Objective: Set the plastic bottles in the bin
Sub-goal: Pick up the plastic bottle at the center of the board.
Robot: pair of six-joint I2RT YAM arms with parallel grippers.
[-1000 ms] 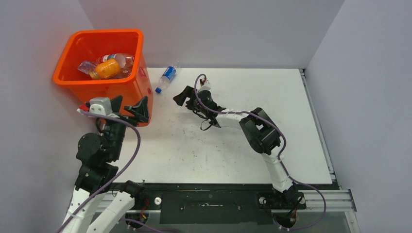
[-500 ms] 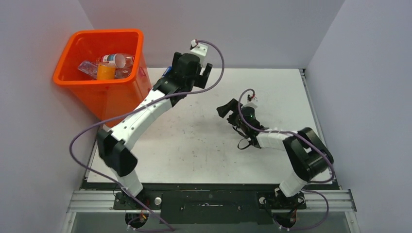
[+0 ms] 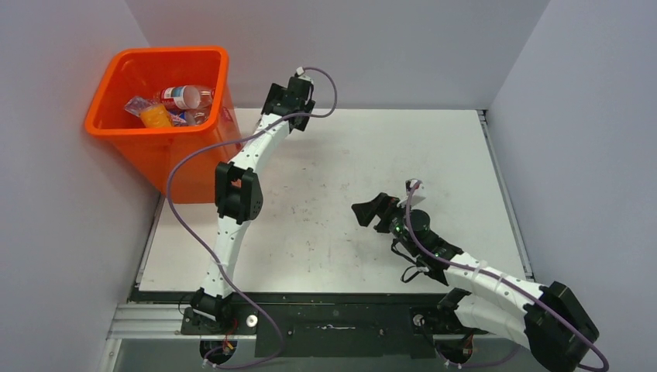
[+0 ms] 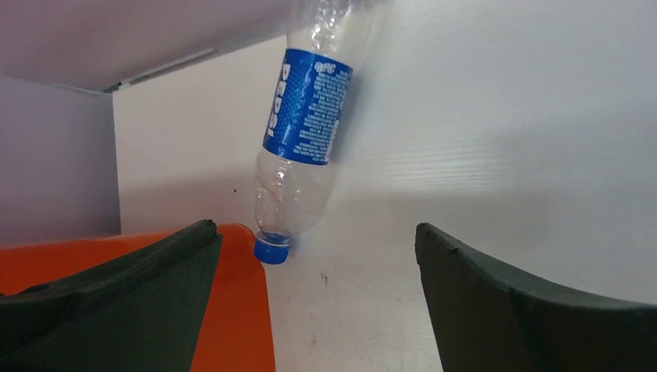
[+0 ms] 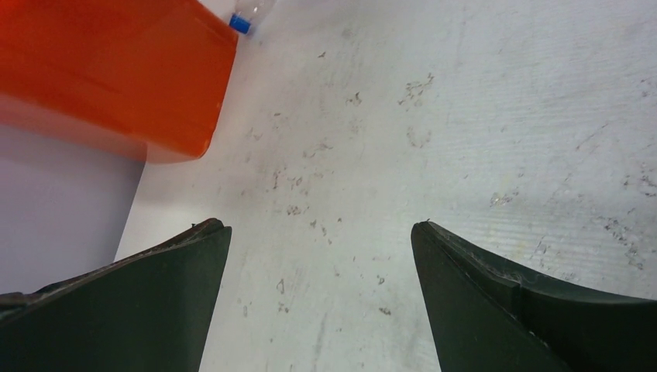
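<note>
A clear plastic bottle (image 4: 306, 108) with a blue Pepsi label and blue cap lies on the white table, its cap next to the orange bin's corner (image 4: 232, 310). My left gripper (image 4: 314, 229) is open and empty, hovering just before the bottle's cap end. In the top view my left gripper (image 3: 285, 108) hides that bottle at the table's back, right of the bin (image 3: 116, 128). Several bottles (image 3: 182, 97) lie inside the bin. My right gripper (image 3: 373, 211) is open and empty over the table's middle; it also shows in the right wrist view (image 5: 319, 225).
The back wall stands right behind the left gripper. The bin's side (image 5: 116, 70) and the bottle's blue cap (image 5: 240, 23) show far off in the right wrist view. The scuffed white table (image 3: 325, 170) lies between the arms.
My left arm swung from beside the bin out to the table's back, over the Pepsi bottle. My right arm drew back from that bottle toward the near right. Both grippers stayed open.
</note>
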